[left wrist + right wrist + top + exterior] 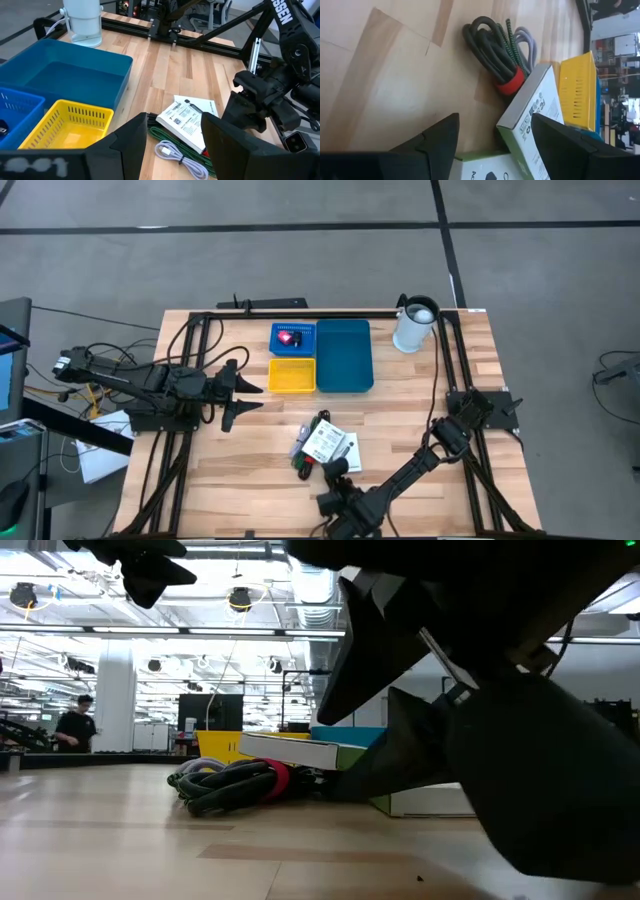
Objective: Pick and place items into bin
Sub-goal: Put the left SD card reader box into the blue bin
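Observation:
The items lie in a pile near the table's middle front: a white printed box [322, 442] on top of a second white-and-green box [485, 167], with a coil of dark, green and grey cables [496, 47] bound by a red strap [512, 82] beside them. My right gripper [336, 476] is low at the pile's near side, open, its fingers standing on either side of the top box's corner [527, 112] without touching it. My left gripper [250, 394] is open, raised left of the yellow basket. A red-pink piece [290, 338] rests in the small blue basket.
A large blue bin [345, 356] stands at the far middle, with a small blue basket [293, 330] and a yellow basket [292, 376] on its left. The white jug [414, 326] is at the far right. Black frame rails [440, 370] run along both sides. A person stands in the room behind.

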You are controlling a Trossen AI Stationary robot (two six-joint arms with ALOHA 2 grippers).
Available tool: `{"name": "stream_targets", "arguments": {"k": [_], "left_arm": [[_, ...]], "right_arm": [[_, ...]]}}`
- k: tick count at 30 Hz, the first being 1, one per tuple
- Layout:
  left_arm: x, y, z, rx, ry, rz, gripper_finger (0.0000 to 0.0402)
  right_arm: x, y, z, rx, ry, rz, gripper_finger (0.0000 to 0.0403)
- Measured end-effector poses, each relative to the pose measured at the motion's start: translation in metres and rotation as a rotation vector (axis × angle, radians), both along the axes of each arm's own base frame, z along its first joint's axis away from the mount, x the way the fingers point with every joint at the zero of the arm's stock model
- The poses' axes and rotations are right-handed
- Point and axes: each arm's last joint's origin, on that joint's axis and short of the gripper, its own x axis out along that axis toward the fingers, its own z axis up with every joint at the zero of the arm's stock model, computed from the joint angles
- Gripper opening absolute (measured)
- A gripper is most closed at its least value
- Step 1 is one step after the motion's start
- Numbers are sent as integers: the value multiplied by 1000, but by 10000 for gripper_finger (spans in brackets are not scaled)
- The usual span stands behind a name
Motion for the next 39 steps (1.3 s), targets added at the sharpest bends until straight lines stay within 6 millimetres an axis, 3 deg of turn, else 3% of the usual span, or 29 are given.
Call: {"name": "stream_targets", "arguments": {"k": [39], "left_arm": [[-1, 0, -3, 6, 28, -1, 177]], "right_arm": [[19, -38, -2, 59, 41, -139, 237]]}}
